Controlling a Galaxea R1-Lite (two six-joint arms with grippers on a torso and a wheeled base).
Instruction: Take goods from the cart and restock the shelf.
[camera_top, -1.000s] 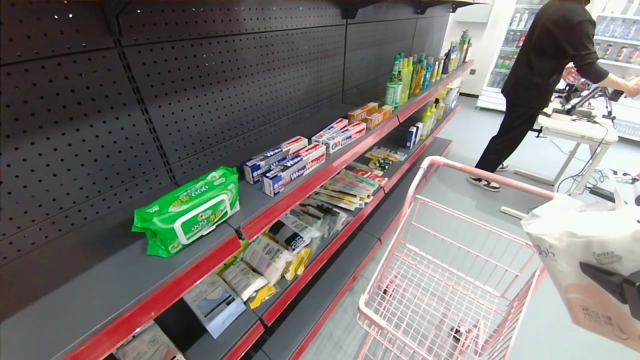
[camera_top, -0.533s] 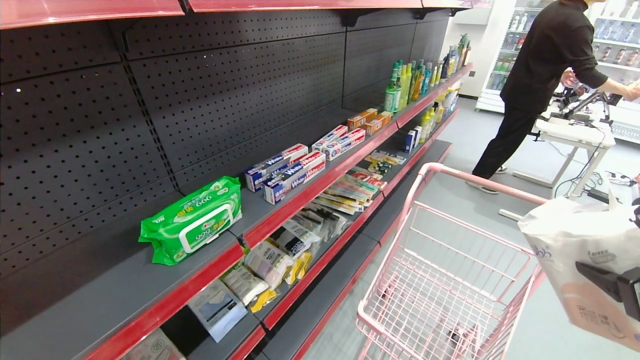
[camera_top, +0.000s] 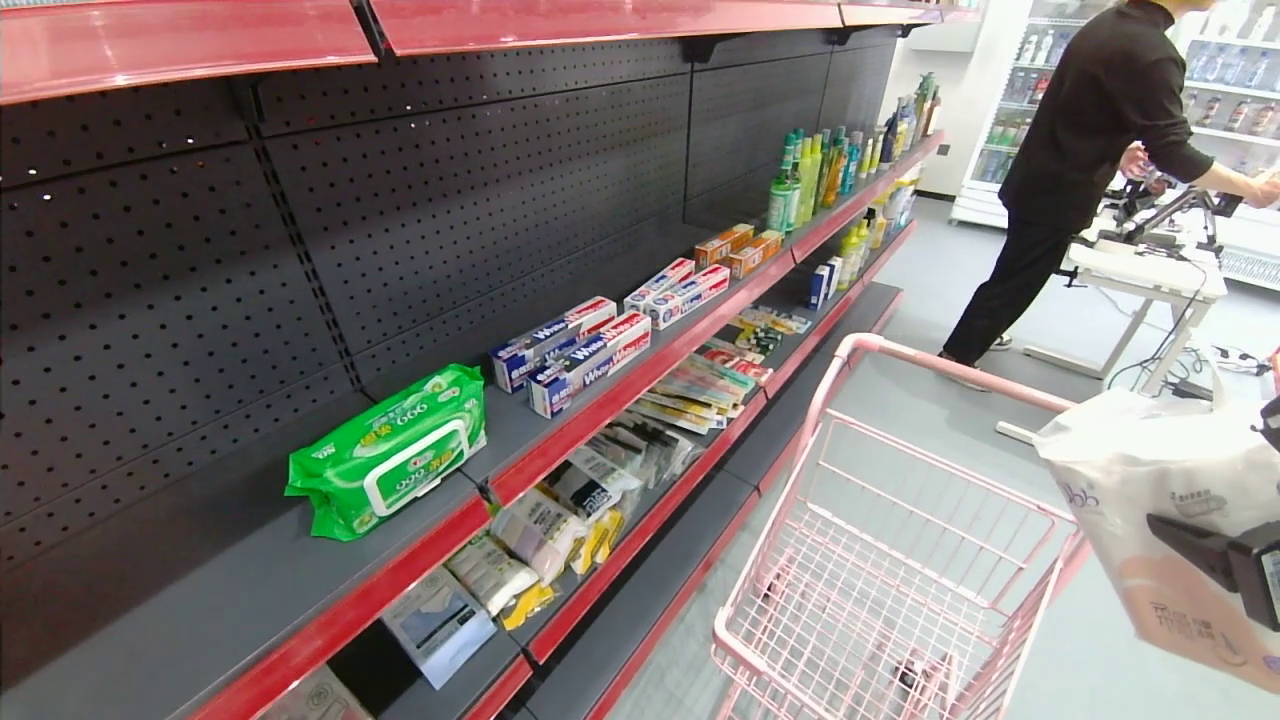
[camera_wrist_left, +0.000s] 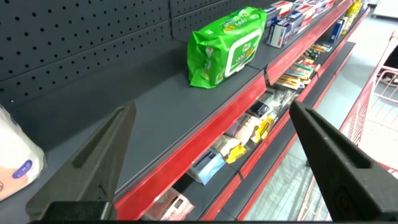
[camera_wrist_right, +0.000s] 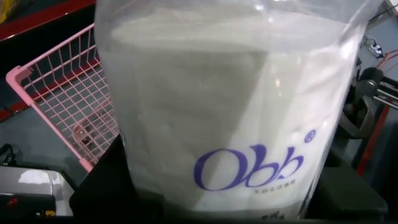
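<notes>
The right gripper (camera_top: 1195, 548) held a white pack (camera_top: 1140, 470) in clear wrap beside the pink cart (camera_top: 960, 367), out past its right-hand rim. It was apparently lifted out of the wire so that it could be carried across to the shelf (camera_top: 250, 585). The pack stood roughly upright in the grip, its loose wrap bunched at the top, which suggested soft goods that would give under pressure and needed holding from both sides. In the right wrist view the dark fingers (camera_wrist_right: 102, 186) were clamped against the lower flanks of the pack (camera_wrist_right: 230, 106), pressed into the wrap with no gap showing. The left gripper (camera_wrist_left: 211, 168) hung above the front of the shelf (camera_wrist_left: 155, 106), its two fingers (camera_wrist_left: 93, 165) spread wide with nothing between them and touching nothing. That placing looked meant to keep it out of the way, or ready to steady the load once it arrived. A green pack of wipes (camera_top: 390, 452) lay on the grey board near the red lip, with long boxes (camera_top: 585, 350) lined up farther along. The stretch of board on the near side of the wipes looked the likely landing place. The pack was well apart from the shelf, with the cart between them.
</notes>
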